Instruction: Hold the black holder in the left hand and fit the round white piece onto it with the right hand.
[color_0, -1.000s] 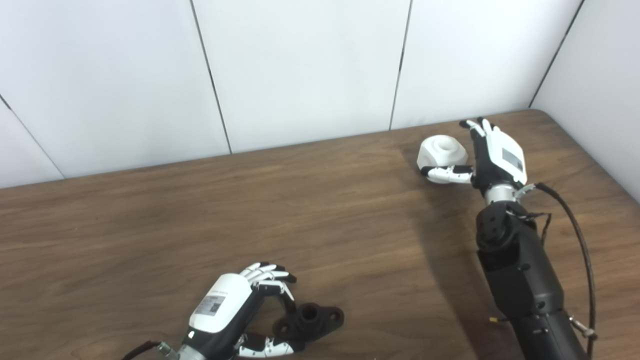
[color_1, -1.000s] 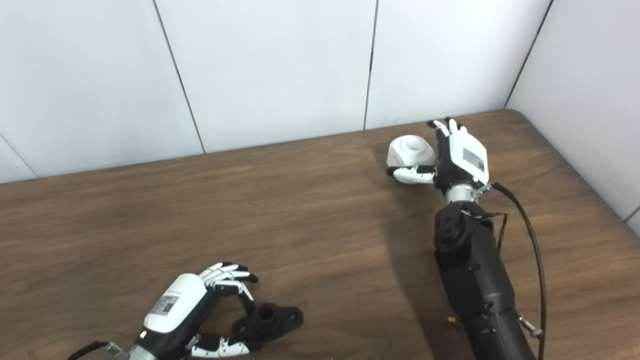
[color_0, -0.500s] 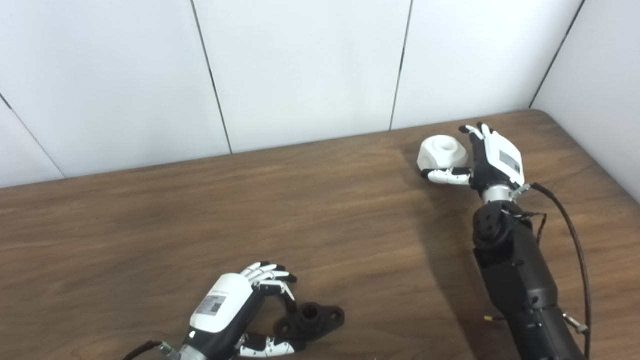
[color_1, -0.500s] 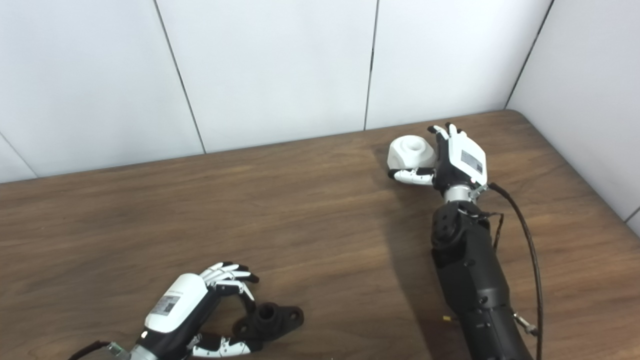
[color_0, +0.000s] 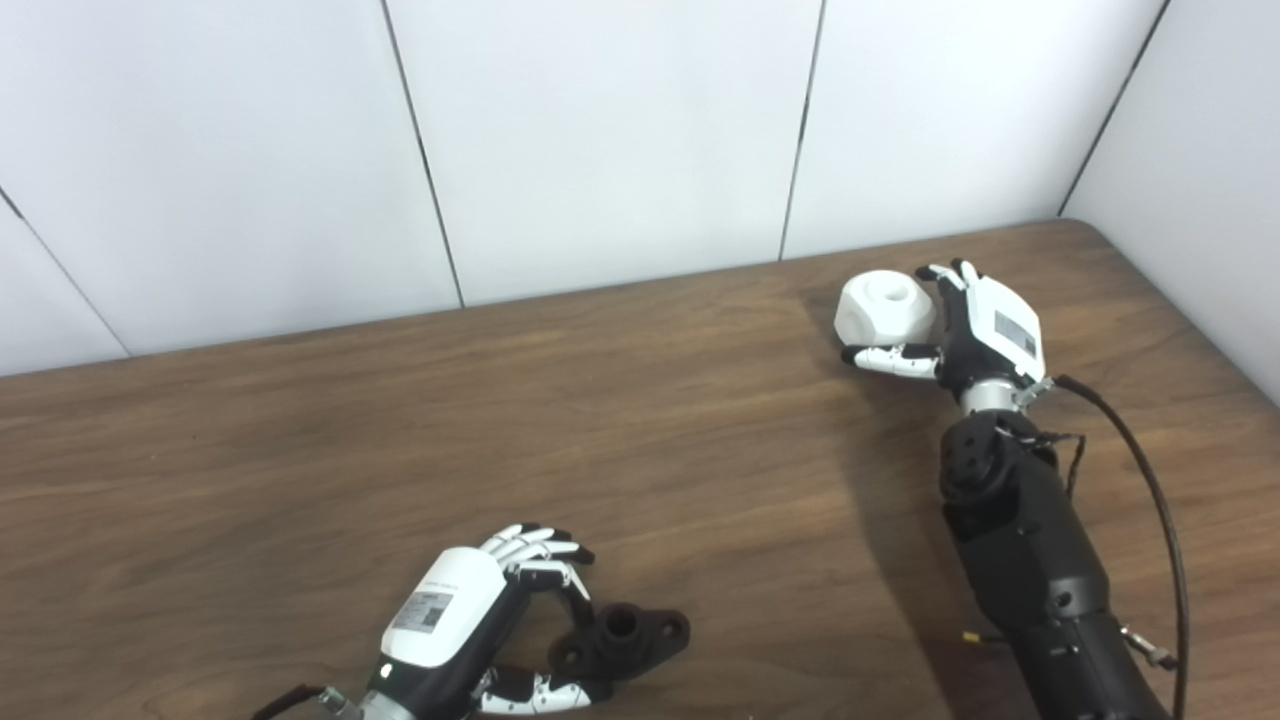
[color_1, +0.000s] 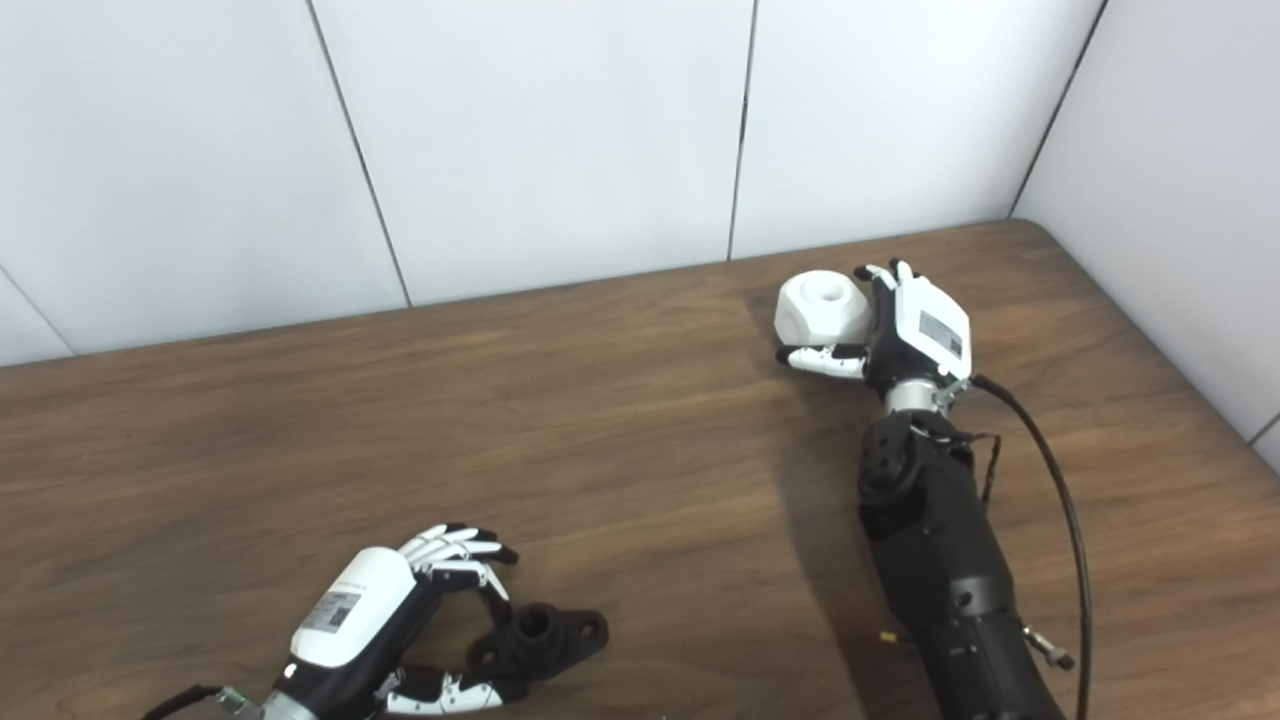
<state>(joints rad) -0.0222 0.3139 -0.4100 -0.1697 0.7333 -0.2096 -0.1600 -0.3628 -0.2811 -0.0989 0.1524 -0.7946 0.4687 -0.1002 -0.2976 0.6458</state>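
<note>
White walls stand behind the brown table (color_0: 300, 420). At the far right, the right hand (color_0: 985, 325) sits beside the round white piece (color_0: 885, 305), still open. Well apart, near the front left, the left hand (color_0: 470, 610) cups the black holder (color_0: 625, 635), fingers loosely around it.

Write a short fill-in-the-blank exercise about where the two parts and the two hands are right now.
1. The round white piece sits near the table's far ____ corner.
2. The open hand beside that piece is the ____ hand.
3. The black holder with a central socket lies flat on the brown wooden ____.
4. The left hand curls beside the holder near the ____ edge of the picture.

Missing words: right; right; table; bottom
</note>
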